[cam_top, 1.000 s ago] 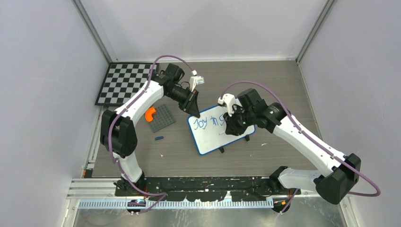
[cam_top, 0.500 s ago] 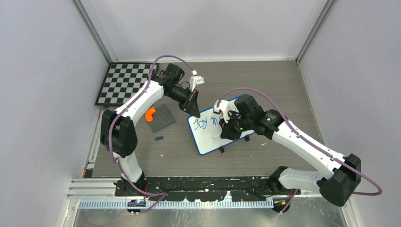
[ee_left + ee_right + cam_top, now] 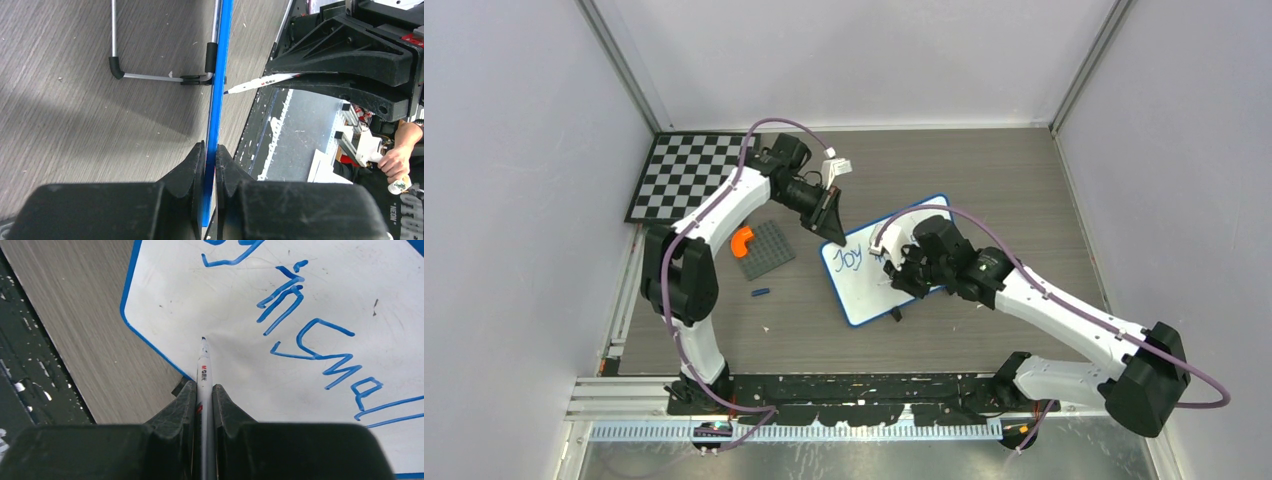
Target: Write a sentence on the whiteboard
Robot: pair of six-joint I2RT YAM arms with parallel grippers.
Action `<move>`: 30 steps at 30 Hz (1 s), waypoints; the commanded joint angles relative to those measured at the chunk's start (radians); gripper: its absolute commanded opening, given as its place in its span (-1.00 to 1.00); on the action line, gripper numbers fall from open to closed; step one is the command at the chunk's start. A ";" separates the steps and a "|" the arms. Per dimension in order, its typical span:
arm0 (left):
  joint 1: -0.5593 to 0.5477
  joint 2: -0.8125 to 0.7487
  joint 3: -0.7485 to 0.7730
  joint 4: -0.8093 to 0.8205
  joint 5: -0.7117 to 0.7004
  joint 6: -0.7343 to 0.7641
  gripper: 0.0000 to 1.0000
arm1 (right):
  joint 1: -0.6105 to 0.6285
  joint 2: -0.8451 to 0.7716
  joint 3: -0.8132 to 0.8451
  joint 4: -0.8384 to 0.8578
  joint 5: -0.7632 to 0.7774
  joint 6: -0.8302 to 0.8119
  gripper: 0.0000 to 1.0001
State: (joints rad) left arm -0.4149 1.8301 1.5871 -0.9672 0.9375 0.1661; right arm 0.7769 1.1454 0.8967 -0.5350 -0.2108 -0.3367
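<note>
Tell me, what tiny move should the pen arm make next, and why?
Probably press the marker tip to the whiteboard and begin a second line. The sentence reads only "Joy in small", the tip sits over blank white beneath it, and the left fingers pinch the blue frame.

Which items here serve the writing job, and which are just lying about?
In use: small blue-framed white whiteboard, blue handwritten sentence, white marker pen, left claw clamping the board's edge, right claw holding the pen.
Lying about: black-and-white checkerboard, grey studded plate, orange curved piece, small dark-blue piece.
</note>
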 commanded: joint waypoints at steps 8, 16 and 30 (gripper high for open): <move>0.013 0.035 -0.013 0.172 -0.135 -0.122 -1.00 | 0.002 -0.111 -0.018 0.127 0.025 -0.032 -1.00; 0.013 0.027 0.001 0.176 -0.172 -0.120 -1.00 | 0.003 -0.187 -0.118 0.104 0.115 -0.122 -1.00; -0.004 -0.074 -0.016 0.119 -0.185 -0.038 -0.95 | 0.005 -0.207 -0.080 0.077 0.097 -0.104 -1.00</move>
State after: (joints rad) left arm -0.4168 1.8038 1.5677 -0.8352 0.8307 0.0734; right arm 0.7769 0.9554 0.7658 -0.4610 -0.0921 -0.4431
